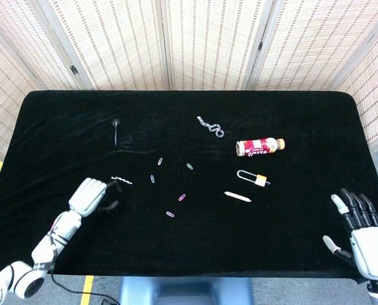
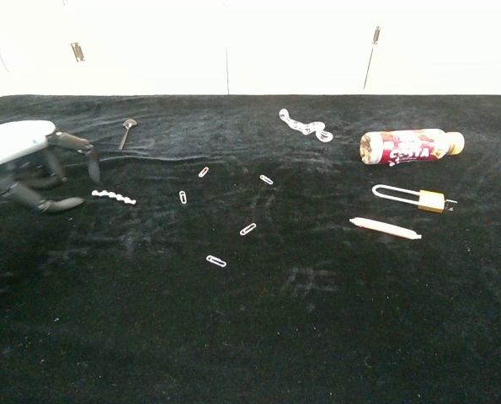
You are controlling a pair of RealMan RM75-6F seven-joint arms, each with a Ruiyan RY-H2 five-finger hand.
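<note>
My left hand [image 1: 90, 196] hovers over the black cloth at the left, fingers apart and curved downward, holding nothing. Its fingertips are just short of a small silvery wavy strip [image 1: 121, 180]. In the chest view the left hand [image 2: 31, 164] sits just left of that strip [image 2: 114, 197], not touching it. My right hand [image 1: 360, 235] hovers above the front right edge of the table, fingers spread and empty; the chest view does not show it.
Several coloured paper clips [image 1: 169, 214] lie mid-table. A red-labelled bottle [image 1: 258, 147] lies on its side, with a padlock [image 1: 253, 177] and a white stick [image 1: 237, 197] in front of it. A silver chain [image 1: 211, 127] and a dark pin [image 1: 115, 130] lie further back.
</note>
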